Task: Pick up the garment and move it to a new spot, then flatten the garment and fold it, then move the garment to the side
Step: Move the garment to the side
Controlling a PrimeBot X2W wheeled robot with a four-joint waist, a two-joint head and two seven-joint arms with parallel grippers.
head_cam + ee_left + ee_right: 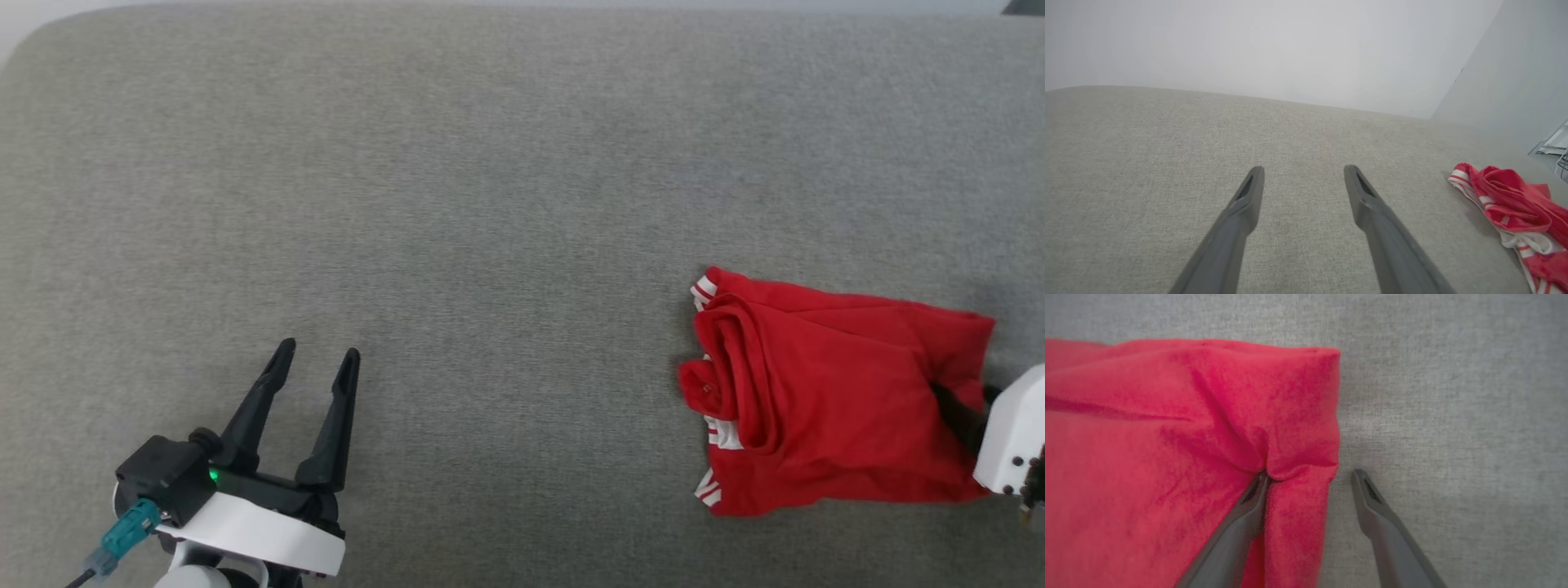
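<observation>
While the garment (833, 392) lies bunched in a rough fold at the right of the grey fabric surface (490, 204), its red-and-white striped trim (709, 490) is shown along the edge facing the middle, and rolled red folds are stacked just beside that trim. The right jaws are seen set apart at the garment's far right edge: in the right wrist view one dark finger (1241, 522) is pressed into a crease of the red cloth, the other finger (1384, 522) is laid over bare grey fabric just off the hem, and a narrow strip of cloth is framed between the two, not yet pinched. The white housing (1012, 437) of the right arm is picked up at the right edge of the head view, just beside the cloth. Over at the lower left, the left jaws are held wide with nothing between them, well apart from the garment, bare surface beneath
</observation>
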